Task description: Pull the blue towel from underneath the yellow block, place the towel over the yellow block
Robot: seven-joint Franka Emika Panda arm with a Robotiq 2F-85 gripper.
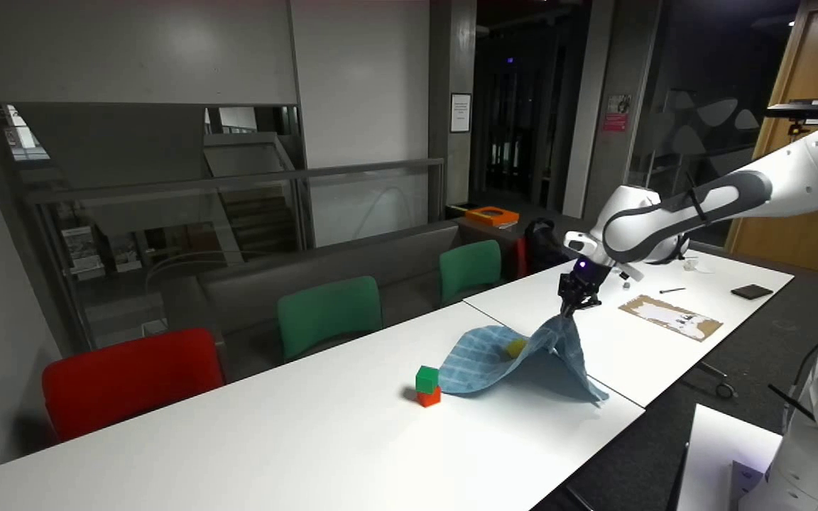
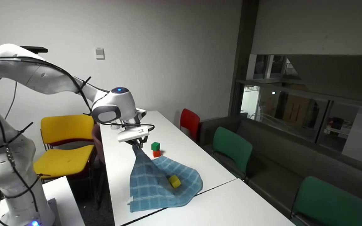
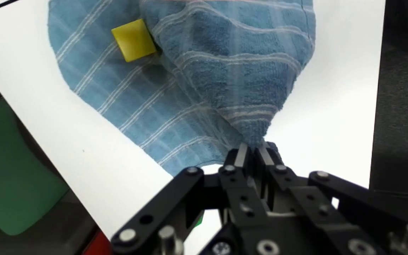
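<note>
The light-blue checked towel (image 1: 476, 362) lies partly on the white table, with one corner lifted into a peak. It also shows in an exterior view (image 2: 149, 191) and in the wrist view (image 3: 232, 78). The yellow block (image 2: 174, 181) sits on the part of the towel that lies flat, beside the raised fold. It shows in the wrist view (image 3: 134, 40) and, partly covered by the fold, in an exterior view (image 1: 515, 348). My gripper (image 3: 253, 148) is shut on the raised towel corner and holds it above the table; it also shows in both exterior views (image 1: 567, 311) (image 2: 138, 145).
A green block (image 1: 427, 379) stands on a red-orange block (image 1: 429, 397), close to the towel's edge. A brown-edged paper sheet (image 1: 672, 317), a pen (image 1: 672, 289) and a dark flat object (image 1: 751, 292) lie on the table. Green chairs (image 1: 331, 312) and a red chair (image 1: 132, 380) line one side.
</note>
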